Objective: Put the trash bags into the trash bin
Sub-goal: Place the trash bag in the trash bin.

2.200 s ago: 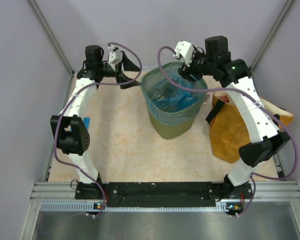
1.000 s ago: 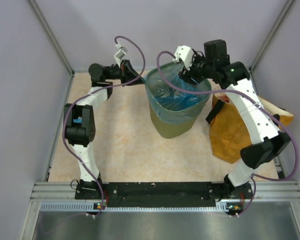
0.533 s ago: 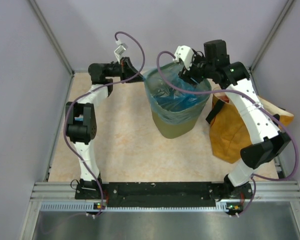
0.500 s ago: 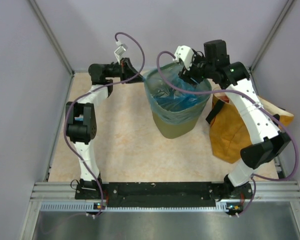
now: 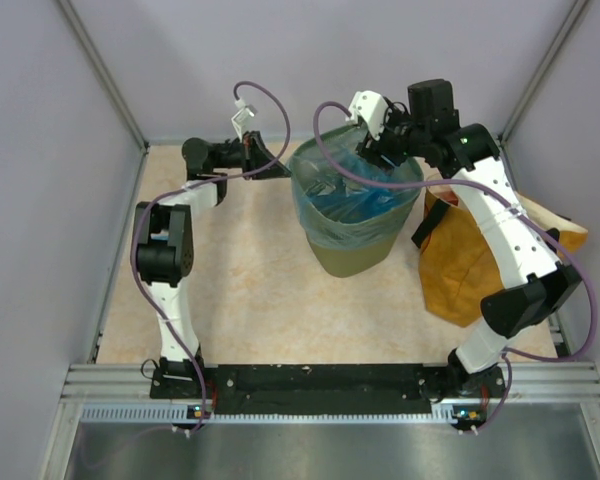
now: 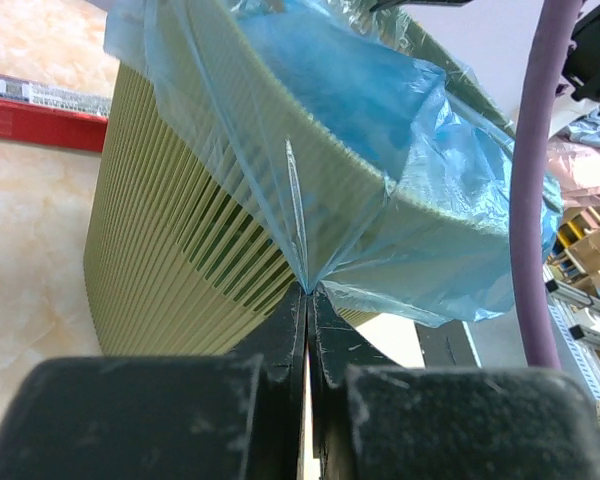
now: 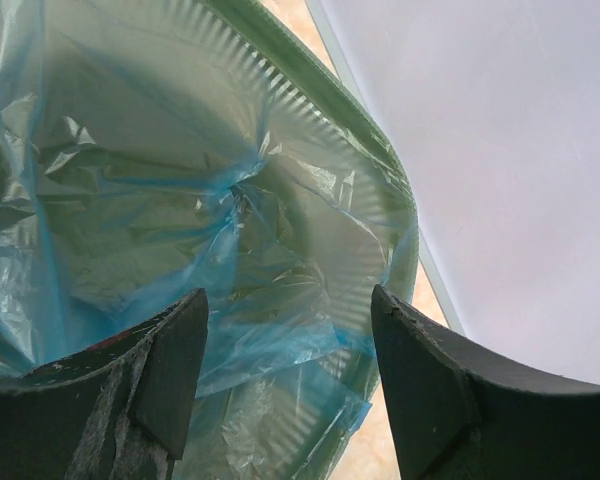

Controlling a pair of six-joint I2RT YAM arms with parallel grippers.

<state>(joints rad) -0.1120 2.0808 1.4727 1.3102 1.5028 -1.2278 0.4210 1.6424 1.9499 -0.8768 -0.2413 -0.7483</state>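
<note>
The olive-green trash bin [image 5: 348,252] stands at the table's far middle. A light-blue trash bag [image 5: 352,203] lines it, its edge folded out over the rim. My left gripper [image 5: 278,170] is at the bin's left side, shut on a pinch of the trash bag [image 6: 380,150]; the film stretches taut from the rim down to the left gripper [image 6: 308,290]. My right gripper [image 5: 373,150] hovers over the bin's far rim. The right gripper [image 7: 287,300] is open, with crumpled trash bag [image 7: 180,220] film below it and nothing between its fingers [image 7: 420,370].
A mustard-orange sack [image 5: 465,260] with black handles leans just right of the bin, under the right arm. A flat red box [image 6: 40,115] lies on the table behind the bin's left side. Grey walls close in at the back and sides.
The left gripper turned and closed at the bin's left rim, and over the last second its wrist shifted slightly while holding the film. The right arm stayed still.
</note>
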